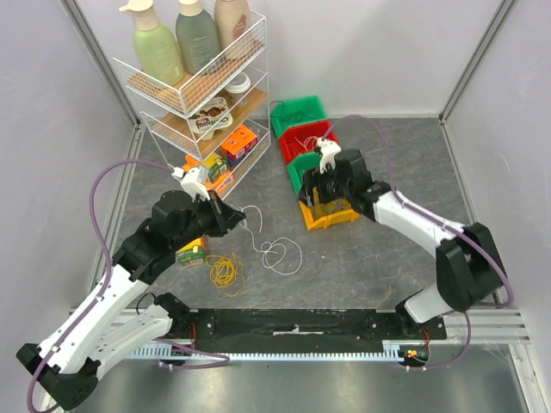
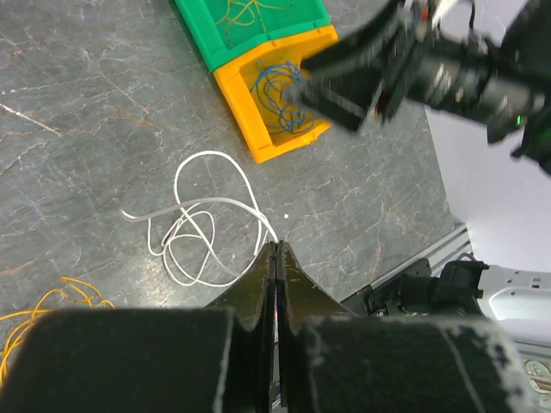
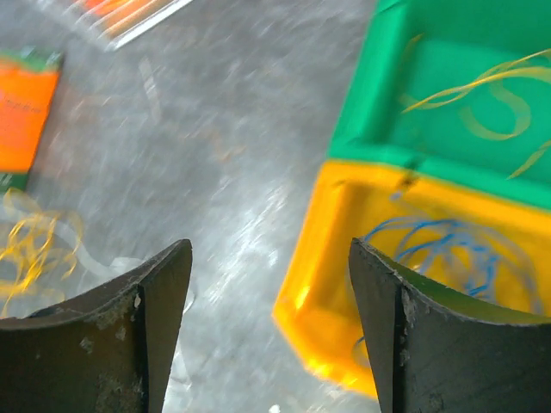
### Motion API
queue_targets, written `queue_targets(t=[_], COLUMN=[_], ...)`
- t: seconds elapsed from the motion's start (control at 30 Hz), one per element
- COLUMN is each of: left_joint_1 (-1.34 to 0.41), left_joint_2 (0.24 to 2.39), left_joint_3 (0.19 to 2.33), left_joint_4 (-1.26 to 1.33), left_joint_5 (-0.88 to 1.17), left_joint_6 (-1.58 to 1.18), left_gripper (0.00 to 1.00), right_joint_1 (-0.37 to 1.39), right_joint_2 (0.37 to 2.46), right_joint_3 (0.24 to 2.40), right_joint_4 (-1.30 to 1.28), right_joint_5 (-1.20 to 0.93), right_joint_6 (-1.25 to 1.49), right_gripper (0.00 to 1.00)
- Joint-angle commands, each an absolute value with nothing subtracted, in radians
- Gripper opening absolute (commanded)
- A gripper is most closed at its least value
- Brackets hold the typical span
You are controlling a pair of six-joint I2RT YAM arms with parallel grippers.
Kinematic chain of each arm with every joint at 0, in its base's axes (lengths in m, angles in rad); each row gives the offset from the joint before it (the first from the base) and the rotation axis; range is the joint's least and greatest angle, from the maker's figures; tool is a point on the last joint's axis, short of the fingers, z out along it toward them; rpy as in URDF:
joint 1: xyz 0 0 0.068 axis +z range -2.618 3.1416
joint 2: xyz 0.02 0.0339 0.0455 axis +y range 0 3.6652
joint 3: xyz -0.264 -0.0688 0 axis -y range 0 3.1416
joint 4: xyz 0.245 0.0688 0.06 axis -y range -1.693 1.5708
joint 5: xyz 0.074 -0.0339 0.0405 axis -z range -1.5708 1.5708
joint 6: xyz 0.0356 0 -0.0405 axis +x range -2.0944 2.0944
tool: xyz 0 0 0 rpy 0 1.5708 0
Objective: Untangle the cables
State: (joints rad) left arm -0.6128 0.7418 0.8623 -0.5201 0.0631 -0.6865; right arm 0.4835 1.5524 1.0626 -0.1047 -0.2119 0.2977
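Note:
A white cable (image 1: 277, 252) lies in loose loops on the grey table, and shows in the left wrist view (image 2: 207, 231) too. One end of it runs up into my left gripper (image 1: 239, 218), whose jaws are pressed shut on it (image 2: 277, 246). A yellow cable (image 1: 225, 274) lies coiled apart from it, near the table's front. A blue cable (image 2: 280, 93) lies inside the yellow bin (image 1: 343, 218). My right gripper (image 1: 313, 194) is open and empty, hovering over the yellow bin's left edge (image 3: 344, 284); its jaws (image 3: 271, 245) stand wide apart.
Green (image 1: 298, 114) and red (image 1: 320, 140) bins stand behind the yellow one; one green bin (image 3: 430, 86) holds thin yellow wire. A wire rack (image 1: 202, 86) with bottles and boxes stands back left. Small boxes (image 1: 191, 252) lie beside the left arm.

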Motion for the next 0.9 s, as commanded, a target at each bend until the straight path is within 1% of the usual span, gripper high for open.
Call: queue_targets(t=[0.0,0.13,0.23,0.47,0.67,0.87], left_joint_1=[-0.611,-0.609,-0.609,-0.611,-0.609,-0.609], left_joint_2=[0.768,0.793,0.798,0.795,0.805,0.808], left_joint_3=[0.928,0.965,0.998,1.1,1.149,1.16], left_joint_4=[-0.446,-0.44,-0.44,-0.449,-0.456,-0.463], left_joint_5=[0.077,0.084,0.086,0.106,0.126,0.129], left_joint_6=[-0.643,-0.644,-0.643,-0.643,-0.647,-0.65], left_gripper=[0.02,0.02,0.02,0.02,0.02,0.02], right_joint_1=[0.567,0.656,0.686,0.752,0.804,0.811], right_joint_2=[1.396,1.339,1.312,1.356,1.439,1.48], right_joint_3=[0.927,0.852,0.783,0.638,0.635,0.638], right_joint_4=[-0.008,0.018,0.052,0.23,0.363,0.489], right_joint_5=[-0.331,-0.337,-0.341,-0.341,-0.336,-0.361], right_joint_6=[0.325,0.282,0.29,0.419,0.517,0.574], right_gripper=[0.82,0.82,0.83,0.84,0.82,0.8])
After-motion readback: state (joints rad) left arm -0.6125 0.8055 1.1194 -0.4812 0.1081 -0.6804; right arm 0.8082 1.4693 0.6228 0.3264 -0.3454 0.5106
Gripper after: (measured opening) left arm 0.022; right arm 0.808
